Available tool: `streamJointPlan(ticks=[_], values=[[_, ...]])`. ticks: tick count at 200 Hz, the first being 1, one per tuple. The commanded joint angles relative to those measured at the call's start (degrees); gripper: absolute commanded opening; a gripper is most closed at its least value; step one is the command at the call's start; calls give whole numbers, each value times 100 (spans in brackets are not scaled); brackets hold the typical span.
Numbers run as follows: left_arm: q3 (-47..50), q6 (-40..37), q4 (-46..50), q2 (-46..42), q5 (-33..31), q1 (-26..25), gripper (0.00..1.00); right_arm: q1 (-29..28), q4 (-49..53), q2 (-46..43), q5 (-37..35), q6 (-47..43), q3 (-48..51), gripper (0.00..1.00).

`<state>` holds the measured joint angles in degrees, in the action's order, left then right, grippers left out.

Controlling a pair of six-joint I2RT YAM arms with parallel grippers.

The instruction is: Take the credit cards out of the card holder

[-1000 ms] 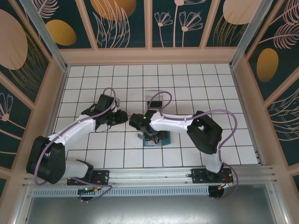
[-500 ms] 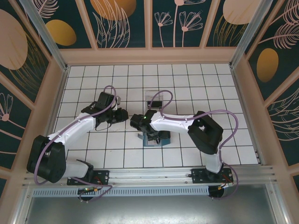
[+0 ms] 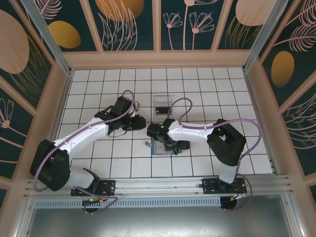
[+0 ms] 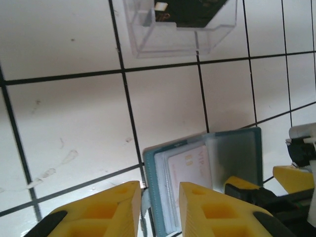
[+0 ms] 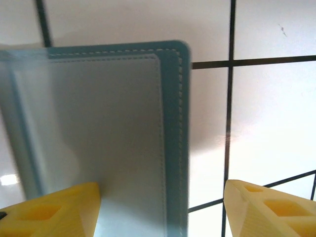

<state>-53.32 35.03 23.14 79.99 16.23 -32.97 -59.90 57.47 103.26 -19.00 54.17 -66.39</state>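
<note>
Nearest the bases, the flat teal bifold card holder (image 5: 98,128) lies open on the white tiled table (image 3: 98,163), a little right of centre. The right gripper (image 5: 160,197) hangs low over it with its yellow fingers spread wide, one over the pale inner panel and the other out past the stitched right edge (it grips nothing). Over the last second that arm's elbow has swung right, and its jaws have eased a little wider. A whitish plastic credit card (image 4: 190,165) sits tucked in the holder's pocket, so there is at least one card left to draw out. Further out and to the left, the left gripper (image 4: 159,190) has travelled right and away from the bases, stopping well short of the holder. Its fingers stand narrowly apart with nothing between them, so it carries nothing. Farthest, the clear plastic box (image 4: 180,29) holds something dark, perhaps cards already removed.
</note>
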Motion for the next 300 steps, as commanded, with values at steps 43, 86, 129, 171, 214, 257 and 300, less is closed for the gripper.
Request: streamJointPlan(ticks=[43,86,129,171,214,257,300], values=[[-126,525,14,132,-234,-422,27,202,-908,-388,143,-170,915,66],[11,809,-183,154,-169,-594,27,198,-1568,-453,654,-253,1175,58],[-129,609,250,80,-696,-597,27,193,-2238,-603,1223,-157,1244,52],[-121,493,331,35,-719,-593,27,169,-2774,-590,1704,15,1182,48],[-84,468,261,63,-570,-599,27,212,-2298,-659,1377,41,1100,49],[-104,497,148,159,-394,-614,27,386,-2159,-1189,1290,23,1304,51],[-169,641,-49,292,-242,-814,26,529,-2091,-1301,1252,-47,1486,51]])
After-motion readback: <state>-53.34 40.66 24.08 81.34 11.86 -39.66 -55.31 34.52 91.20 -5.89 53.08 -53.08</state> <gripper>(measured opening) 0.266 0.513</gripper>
